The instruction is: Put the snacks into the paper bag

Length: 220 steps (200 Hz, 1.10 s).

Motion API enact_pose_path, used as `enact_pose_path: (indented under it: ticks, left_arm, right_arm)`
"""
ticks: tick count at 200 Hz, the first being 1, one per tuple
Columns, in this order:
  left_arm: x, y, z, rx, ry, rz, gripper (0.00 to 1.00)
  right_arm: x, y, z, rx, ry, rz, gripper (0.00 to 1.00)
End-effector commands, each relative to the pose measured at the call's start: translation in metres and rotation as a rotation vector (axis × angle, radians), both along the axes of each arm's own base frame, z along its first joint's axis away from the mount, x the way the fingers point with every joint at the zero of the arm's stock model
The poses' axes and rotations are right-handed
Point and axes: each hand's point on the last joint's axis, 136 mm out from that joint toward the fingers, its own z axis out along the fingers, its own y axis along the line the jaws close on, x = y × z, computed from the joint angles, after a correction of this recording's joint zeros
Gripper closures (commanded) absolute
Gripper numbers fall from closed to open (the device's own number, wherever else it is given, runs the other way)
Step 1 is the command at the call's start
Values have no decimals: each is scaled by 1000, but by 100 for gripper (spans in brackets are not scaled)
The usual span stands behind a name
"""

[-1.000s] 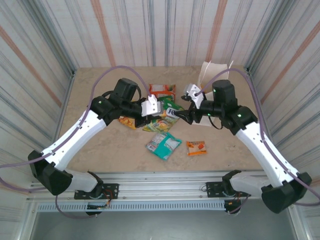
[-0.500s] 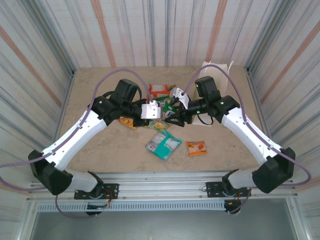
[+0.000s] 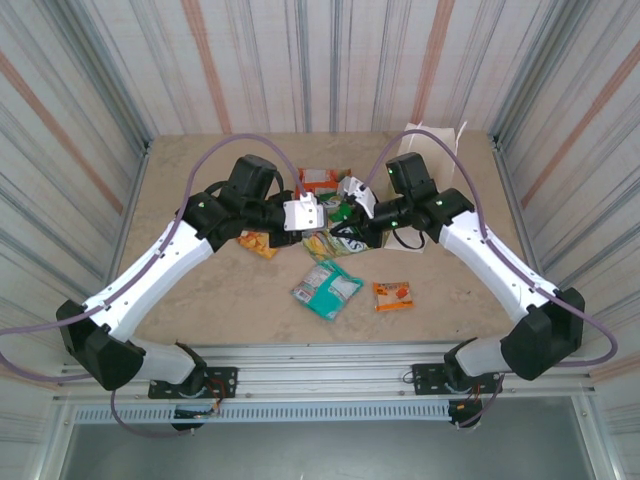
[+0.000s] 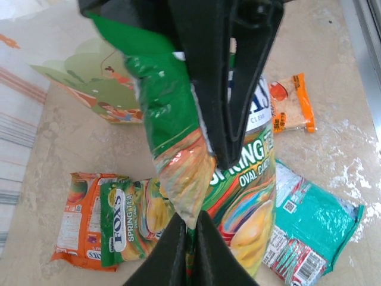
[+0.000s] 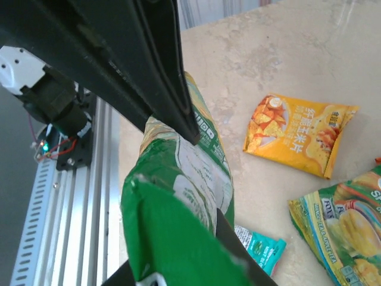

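The green packet [image 3: 345, 213] hung off the tabletop [image 3: 200, 290], well short of the paper bag [image 3: 428, 140] and on its left-hand, nearer side. It was caught between both tools. The right tool [image 5: 205, 179] had its fingers nearly together across the packet's crumpled upper part. The left tool [image 4: 205, 190] was likewise almost closed, with the packet's lower end pinched between its tips. From the left wrist, the packet's long axis ran roughly straight from one tool to the other.

The bag stood at the far right corner of the tabletop, against the striped wall. It lay behind the right arm's forearm, so the right arm was judged much the nearer carrier. The likely move was a swing away from the left tool, rightward and back toward the bag. The bag's mouth could not be made out clearly from above.

The right arm's wrist and forearm lay between packet and bag, and the arm's own cable arched over that stretch. The teal packet [image 3: 327, 290], small orange packet [image 3: 393, 295] and yellow packet [image 3: 258, 242] lay farther from the bag, toward the near edge.
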Motion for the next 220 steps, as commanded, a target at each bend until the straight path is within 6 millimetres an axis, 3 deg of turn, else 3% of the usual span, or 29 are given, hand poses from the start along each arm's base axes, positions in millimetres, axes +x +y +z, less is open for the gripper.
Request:
enact_pose_path:
  ticks: [1, 38, 62, 109, 151, 176, 192, 220]
  left_arm:
    - [8, 0, 20, -57, -40, 64, 81]
    - [40, 8, 26, -112, -52, 284, 46]
    - [67, 17, 27, -175, -38, 484, 34]
    - [86, 11, 15, -276, 99, 642, 33]
    - [90, 8, 10, -286, 130, 658, 34]
    - [89, 9, 9, -281, 131, 660, 34]
    - [90, 9, 5, -272, 139, 671, 34]
    - [92, 11, -4, -264, 180, 709, 34]
  right_arm:
    - [1, -8, 33, 50, -90, -40, 92]
    - [28, -33, 76, 108, -174, -262, 96]
    - [55, -66, 119, 171, -275, -497, 99]
    - [90, -126, 207, 306, -505, -900, 100]
    - [104, -162, 264, 458, -640, -1103, 100]
    - [122, -189, 265, 443, -659, -1264, 100]
    - [136, -204, 246, 392, -616, -1362, 100]
    - [150, -210, 209, 325, -550, -1420, 100]
